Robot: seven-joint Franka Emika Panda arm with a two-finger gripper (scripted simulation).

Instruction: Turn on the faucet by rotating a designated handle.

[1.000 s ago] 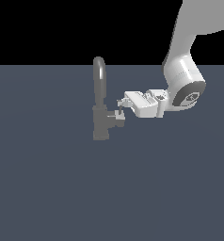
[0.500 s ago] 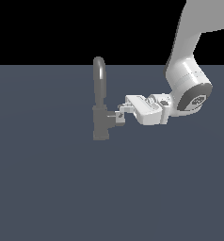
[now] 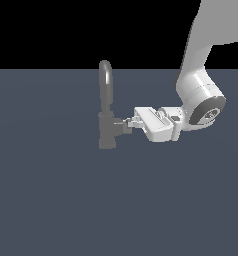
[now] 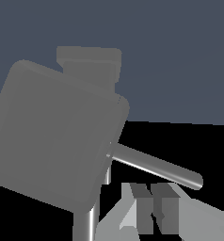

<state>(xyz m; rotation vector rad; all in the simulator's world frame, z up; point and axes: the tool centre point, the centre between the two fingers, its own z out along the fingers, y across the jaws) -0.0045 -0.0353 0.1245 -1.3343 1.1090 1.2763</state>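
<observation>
The white two-fingered gripper (image 3: 131, 121) at the end of the white Franka arm (image 3: 198, 95) is lying nearly horizontal and pointing toward the exterior view's left, with its fingertips sitting right at the short grey horizontal stub handle (image 3: 122, 123) that is jutting from the side of the faucet's base. In the wrist view the grey finger pads (image 4: 143, 209) are showing close together with only a thin dark slit between them, and nothing is visibly lying in that slit, so the jaws are looking nearly closed; whether they are actually pinching any part of the handle cannot be told from these pictures. Just ahead of the fingers in that same view, the thin shiny lever rod (image 4: 156, 167) is slanting across, running out from the edge of the large rounded grey block that is filling much of the frame. Directly beyond the fingertips, the small dull grey metal faucet (image 3: 107, 107) is standing upright on the flat dark blue-grey floor (image 3: 56, 200), its blocky rectangular base low and its tall arched gooseneck spout (image 3: 105, 80) rising above the gripper's level.
</observation>
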